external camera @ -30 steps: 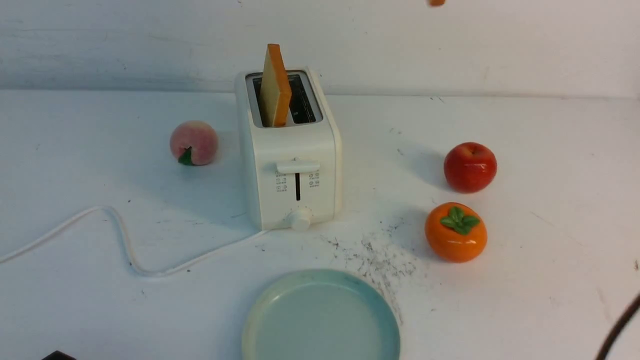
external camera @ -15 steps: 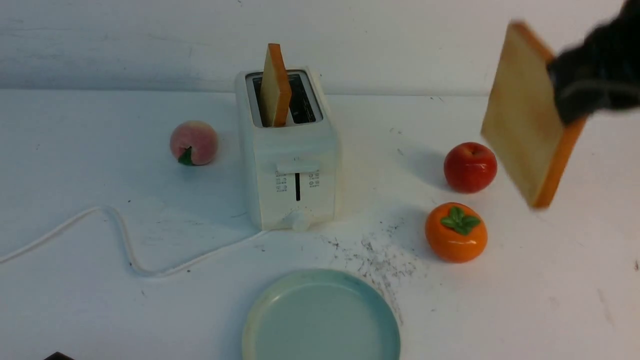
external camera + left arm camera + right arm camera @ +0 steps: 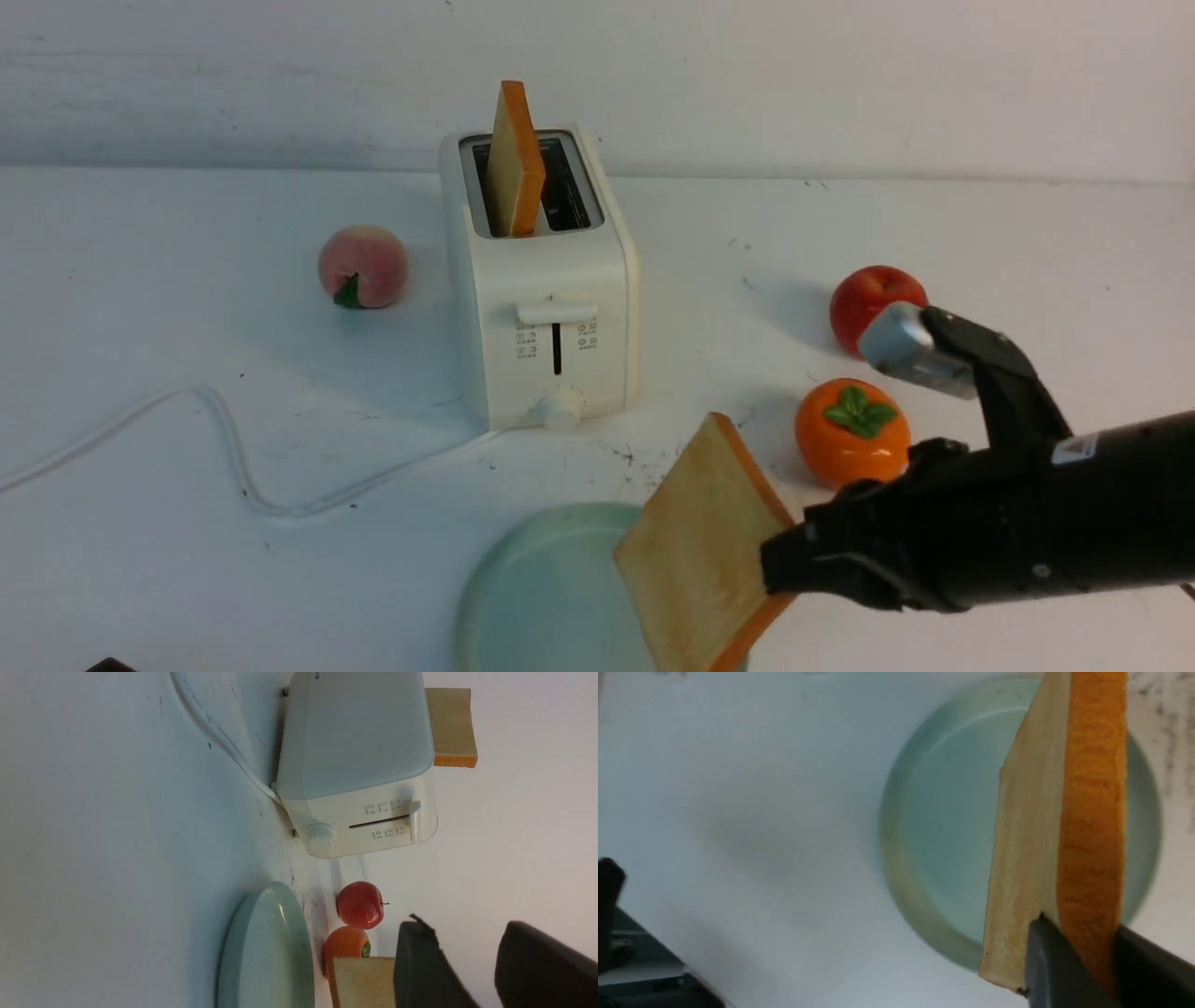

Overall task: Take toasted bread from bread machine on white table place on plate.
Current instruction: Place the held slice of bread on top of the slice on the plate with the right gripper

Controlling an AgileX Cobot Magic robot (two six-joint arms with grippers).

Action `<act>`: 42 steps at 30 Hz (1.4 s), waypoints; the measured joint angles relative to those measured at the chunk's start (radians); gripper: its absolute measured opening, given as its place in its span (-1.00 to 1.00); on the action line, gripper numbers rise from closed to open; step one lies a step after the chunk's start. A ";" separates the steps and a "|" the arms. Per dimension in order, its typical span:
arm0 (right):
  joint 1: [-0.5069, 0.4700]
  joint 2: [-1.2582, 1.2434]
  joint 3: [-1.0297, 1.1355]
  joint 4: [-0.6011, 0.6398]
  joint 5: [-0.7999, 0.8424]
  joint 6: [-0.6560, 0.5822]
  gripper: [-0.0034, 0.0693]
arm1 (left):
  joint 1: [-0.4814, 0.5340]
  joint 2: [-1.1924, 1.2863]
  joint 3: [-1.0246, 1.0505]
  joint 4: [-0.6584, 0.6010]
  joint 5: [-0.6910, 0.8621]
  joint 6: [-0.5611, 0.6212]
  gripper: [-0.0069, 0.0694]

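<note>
The held toast slice (image 3: 705, 551) is clamped near one crust edge by the right gripper (image 3: 784, 560); one finger bears on each broad face. Gripping close to the edge leaves most of the slice projecting free, so it can probably be lowered to the plate ahead of the fingers. The slice is tilted, and in the front view it overlaps the right part of the plate (image 3: 509, 551). Whether its lowest corner touches the plate cannot be told from here. The tilt suggests that the slice is being turned toward lying flat; releasing it at this angle could let it slide over the rim.

Relative to the plate, the persimmon (image 3: 845, 448) and the apple (image 3: 868, 303) are beyond and to the right. The toaster (image 3: 551, 327) stands beyond the plate, its lever side facing it. The peach (image 3: 364, 266) is farther off, beyond and to the left.

Containers: the toaster has two slots. The left slot holds the second toast slice (image 3: 513, 173), upright and protruding well above the top; the right slot shows dark, with no bread visible. The plate carries no slice at rest on its visible part. The left gripper (image 3: 472, 956) has its fingers apart with nothing between them, presumably waiting clear.
</note>
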 joint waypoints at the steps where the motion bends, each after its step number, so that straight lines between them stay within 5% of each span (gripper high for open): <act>1: 0.000 0.017 0.000 0.070 -0.004 -0.060 -0.67 | 0.000 0.000 0.000 0.000 0.000 0.000 -0.20; 8: 0.000 0.146 0.000 0.432 0.004 -0.428 -0.67 | 0.000 0.000 0.000 0.000 0.006 0.000 -0.20; 14: 0.000 0.264 0.000 0.538 0.045 -0.527 -0.67 | 0.000 0.000 0.000 0.000 0.038 0.000 -0.20; 22: 0.000 0.357 0.000 0.551 0.064 -0.532 -0.44 | 0.000 0.000 0.000 0.000 0.057 0.000 -0.20; 35: 0.000 0.336 0.000 0.464 0.020 -0.535 0.83 | 0.000 0.000 0.000 -0.082 0.053 0.000 -0.20; 42: 0.000 0.205 0.000 0.310 -0.034 -0.535 0.90 | 0.000 0.000 0.000 -0.127 -0.006 0.001 -0.20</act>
